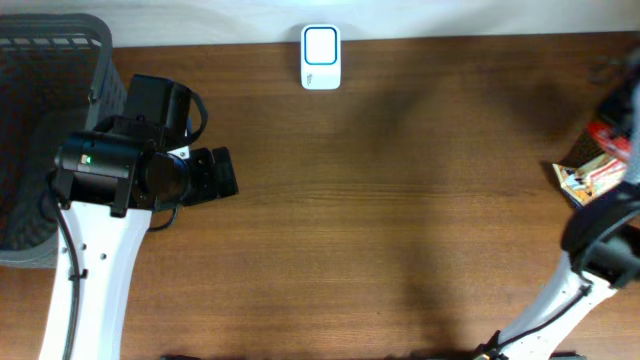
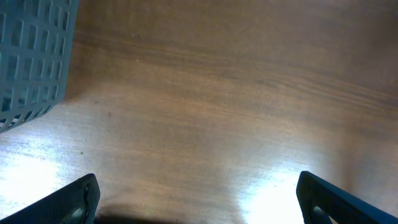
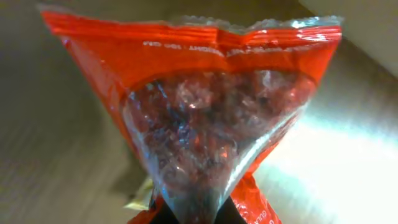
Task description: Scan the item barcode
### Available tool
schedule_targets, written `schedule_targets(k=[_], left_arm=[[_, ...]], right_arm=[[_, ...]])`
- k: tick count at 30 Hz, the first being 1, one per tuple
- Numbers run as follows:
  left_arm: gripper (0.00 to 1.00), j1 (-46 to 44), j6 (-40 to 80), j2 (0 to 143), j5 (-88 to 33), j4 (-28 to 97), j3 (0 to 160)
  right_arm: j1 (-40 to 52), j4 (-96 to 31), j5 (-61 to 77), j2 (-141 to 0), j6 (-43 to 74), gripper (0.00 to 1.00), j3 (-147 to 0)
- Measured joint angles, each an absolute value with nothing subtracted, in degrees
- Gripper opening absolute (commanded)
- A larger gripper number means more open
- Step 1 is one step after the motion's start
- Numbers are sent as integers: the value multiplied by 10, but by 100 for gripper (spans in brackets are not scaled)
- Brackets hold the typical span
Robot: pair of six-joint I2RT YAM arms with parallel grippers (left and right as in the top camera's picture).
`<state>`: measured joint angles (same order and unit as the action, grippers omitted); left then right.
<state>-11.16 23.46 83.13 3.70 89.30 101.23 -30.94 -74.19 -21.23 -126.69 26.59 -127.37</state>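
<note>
Snack bag (image 3: pixel 205 124), red with a clear window, sat pinched in the clenched right gripper (image 3: pixel 194 216) at the worktop's (image 1: pixel 400 220) right edge, well apart from the white scanner (image 1: pixel 321 57); the left gripper (image 1: pixel 226 173) stood spread wide, holding nothing, beside the grey basket (image 1: pixel 40 130).

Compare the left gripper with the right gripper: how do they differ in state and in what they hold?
The left gripper is open; the right gripper is shut. The left gripper holds nothing, while the right gripper pinches a red bag. The left gripper is near the basket; the right gripper is at the opposite side. Both are over the table.
</note>
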Motion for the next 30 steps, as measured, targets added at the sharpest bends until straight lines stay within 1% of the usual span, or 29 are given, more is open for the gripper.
schedule_targets(k=[3, 4, 6, 7, 8, 9, 10, 15, 18, 20, 22, 25, 26, 27, 30], left_arm=[[99, -112, 235, 831, 37, 893, 1012], [99, -112, 235, 831, 37, 893, 1012], [99, -112, 235, 831, 37, 893, 1012], [99, -112, 235, 831, 37, 893, 1012], [99, -112, 235, 831, 37, 893, 1012], [99, -112, 235, 831, 37, 893, 1012], [99, -112, 235, 831, 37, 893, 1012], [99, -112, 235, 831, 37, 893, 1012], [99, -112, 235, 831, 37, 893, 1012], [99, -112, 235, 831, 37, 893, 1012], [99, -112, 235, 831, 37, 893, 1012], [99, -112, 235, 831, 37, 893, 1012], [99, -112, 235, 831, 37, 892, 1012], [99, -111, 235, 831, 37, 893, 1012], [99, -112, 235, 831, 37, 892, 1012]], right_arm=[[-395, -772, -190, -1269, 271, 4, -1273], [-404, -774, -187, -1270, 270, 8, -1272], [-413, -751, -183, -1275, 272, 9, -1238], [-414, -736, -179, -1279, 272, 14, -1210], [-414, -712, -173, -1284, 272, 35, -1180], [-414, -677, -166, -1289, 272, 90, -1141], [-414, -656, -163, -1290, 273, 99, -1118], [-414, -656, -148, -1285, 273, 99, -1100], [-414, -672, -99, -1177, 272, 99, -1095], [-414, -693, -41, -1043, 264, 99, -1097], [-414, -730, 28, -967, 254, 99, -1098], [-408, -836, 131, -930, 198, 99, -1100], [-404, -841, 136, -930, 191, 99, -1100], [-384, -884, 142, -926, 177, 99, -1096], [-287, -893, 156, -865, 145, 99, -1052]])
